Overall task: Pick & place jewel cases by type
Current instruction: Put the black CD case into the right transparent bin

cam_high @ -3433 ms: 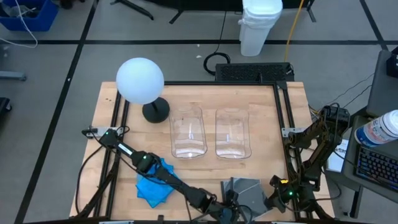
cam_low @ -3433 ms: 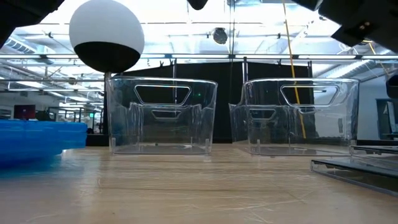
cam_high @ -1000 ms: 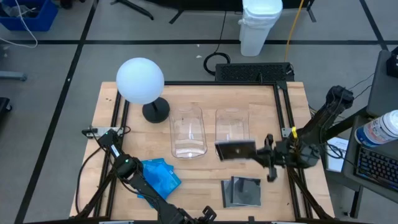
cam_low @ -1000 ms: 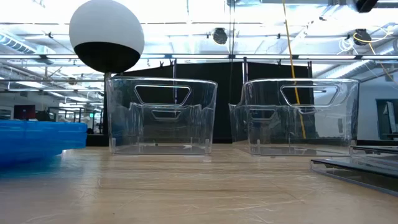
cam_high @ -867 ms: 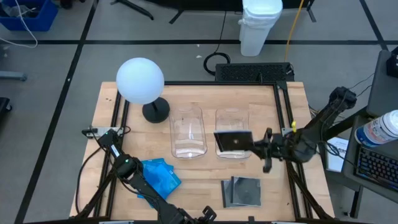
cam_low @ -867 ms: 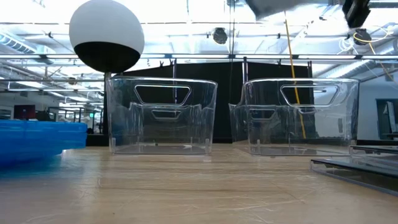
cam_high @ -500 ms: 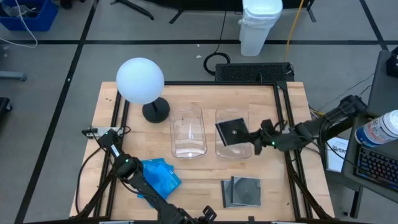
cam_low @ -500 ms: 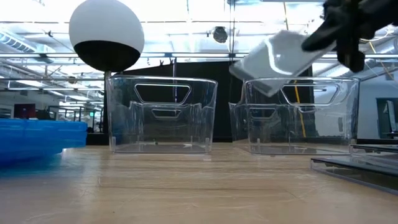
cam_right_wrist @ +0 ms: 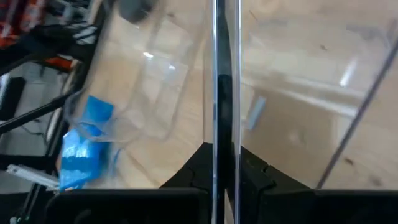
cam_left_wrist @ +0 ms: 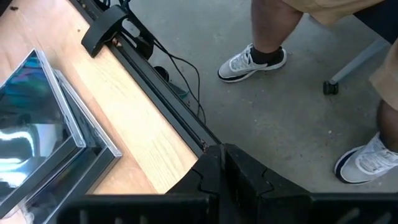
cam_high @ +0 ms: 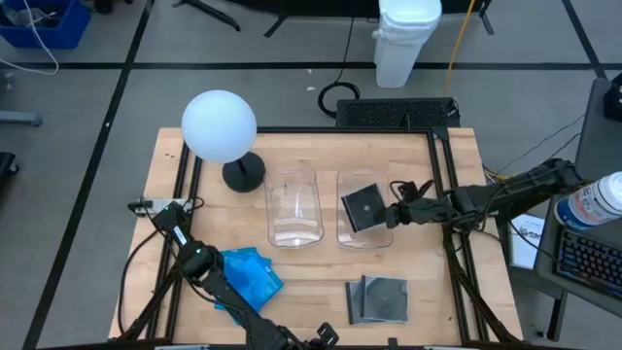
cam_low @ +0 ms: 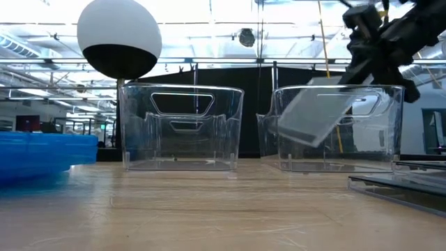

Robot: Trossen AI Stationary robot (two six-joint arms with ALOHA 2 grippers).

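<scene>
The right gripper (cam_high: 392,216) is clamped on one edge of a dark case (cam_high: 362,208), holding it tilted, its free end lowered inside the right-hand bin (cam_high: 364,238) directly beneath, probably so it slides in flat when let go. Just beyond that sits the other clear bin (cam_high: 293,207). Nearer the tabletop's (cam_high: 457,165) front edge lie more dark cases (cam_high: 379,298). Farther off are the blue cases (cam_high: 250,280), with the left gripper (cam_left_wrist: 219,163) closed and empty, parked off that front edge.
</scene>
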